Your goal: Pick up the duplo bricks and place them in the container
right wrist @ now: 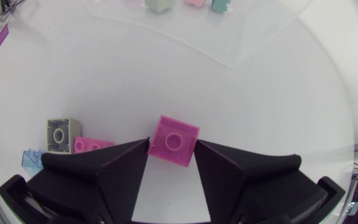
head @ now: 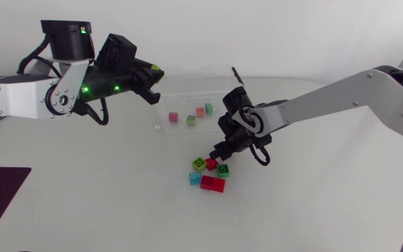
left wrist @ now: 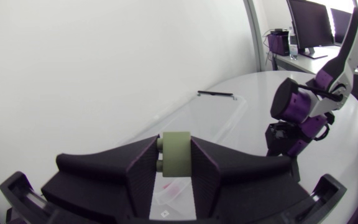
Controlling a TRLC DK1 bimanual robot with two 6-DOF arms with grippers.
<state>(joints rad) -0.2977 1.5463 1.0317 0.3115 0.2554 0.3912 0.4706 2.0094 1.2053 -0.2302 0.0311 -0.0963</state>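
Duplo bricks lie in two groups on the white worktop [head: 82, 203]. Four sit inside the clear container [head: 184, 94], which stands near the middle of the far edge. Six lie loose toward the worktop's middle, just on the near side of the container. Inside the container, along its near wall, are a pink brick [head: 174, 117], a green brick [head: 191, 120], a salmon brick [head: 200, 111] and a teal brick [head: 208, 108]. The loose cluster holds a lime brick [head: 199, 164], a red brick [head: 212, 164] just beside it, a dark green brick [head: 223, 169], a see-through blue brick [head: 194, 178] and a long red brick [head: 213, 184], which is the one closest to the near edge. The right tool [right wrist: 173, 140] is down at this cluster, spread about a brick's width, with another red brick lying askew on the worktop between its fingertips. The left tool [left wrist: 176, 167] is raised above the container's left end, its two fingers pressed from both sides against a pale yellow-green brick [left wrist: 178, 149] held clear of the worktop.
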